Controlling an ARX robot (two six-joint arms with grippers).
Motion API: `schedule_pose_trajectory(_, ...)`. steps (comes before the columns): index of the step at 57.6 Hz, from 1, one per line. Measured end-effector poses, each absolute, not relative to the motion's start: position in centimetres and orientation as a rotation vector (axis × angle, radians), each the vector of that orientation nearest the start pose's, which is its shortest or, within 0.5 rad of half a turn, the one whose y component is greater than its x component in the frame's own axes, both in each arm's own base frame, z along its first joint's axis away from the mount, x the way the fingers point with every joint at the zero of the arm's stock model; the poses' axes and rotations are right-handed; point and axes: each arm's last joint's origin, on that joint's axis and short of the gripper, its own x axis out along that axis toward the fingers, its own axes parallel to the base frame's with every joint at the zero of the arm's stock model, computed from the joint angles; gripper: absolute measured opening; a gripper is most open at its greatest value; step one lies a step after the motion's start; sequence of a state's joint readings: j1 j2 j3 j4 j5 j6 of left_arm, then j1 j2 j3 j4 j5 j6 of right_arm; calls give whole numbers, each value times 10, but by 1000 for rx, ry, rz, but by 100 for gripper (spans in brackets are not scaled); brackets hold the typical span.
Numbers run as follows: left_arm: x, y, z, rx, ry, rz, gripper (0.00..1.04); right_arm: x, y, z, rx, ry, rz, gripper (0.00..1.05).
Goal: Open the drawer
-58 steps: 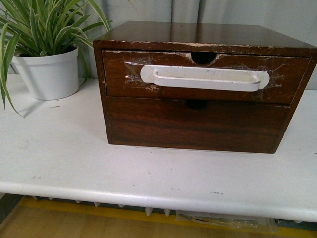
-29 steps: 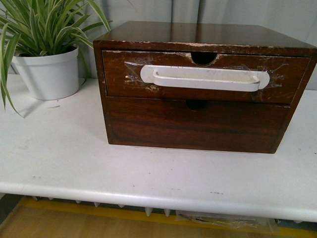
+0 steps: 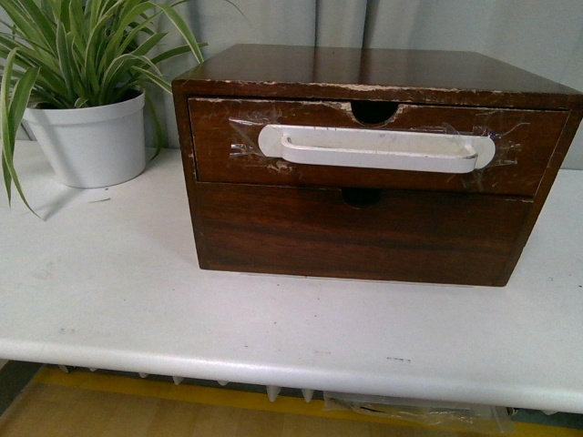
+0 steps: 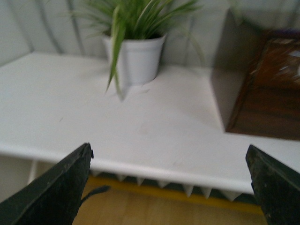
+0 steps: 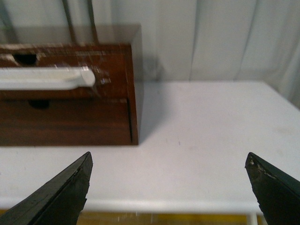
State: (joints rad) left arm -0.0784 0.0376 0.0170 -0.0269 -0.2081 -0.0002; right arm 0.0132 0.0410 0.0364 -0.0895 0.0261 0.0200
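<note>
The drawer (image 3: 219,146) is the upper one of a dark-brown wooden chest on the white table. It has a long white handle (image 3: 378,147) taped on and a half-round notch (image 3: 374,111) in its chipped top edge. It sits shut, flush with the chest. Part of it shows in the right wrist view (image 5: 110,63) with the handle's end (image 5: 47,78). Neither gripper shows in the front view. My left gripper (image 4: 168,161) is open and empty, before the table's front edge. My right gripper (image 5: 168,164) is open and empty, short of the table, right of the chest.
A plain handle-less lower drawer front (image 3: 360,232) sits below. A white pot with a green plant (image 3: 86,137) stands on the table (image 3: 137,300) left of the chest, and shows in the left wrist view (image 4: 136,58). A pale curtain hangs behind.
The front view has shifted slightly, so the chest and pot sit a little lower in the frame. The drawer has not moved.
</note>
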Motion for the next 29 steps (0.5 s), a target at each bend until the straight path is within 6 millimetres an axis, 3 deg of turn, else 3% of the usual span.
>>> schedule_pose_trajectory(9,107,-8,169,14,116,69,99,106,4,175,-1,232,72,96)
schedule_pose_trajectory(18,124,-18,195,55,107,-145,99,125,5,201,-101,314,195,96)
schedule_pose_trajectory(29,170,-31,220,254,145,-413,99,158,13,228,-274,422,368,96)
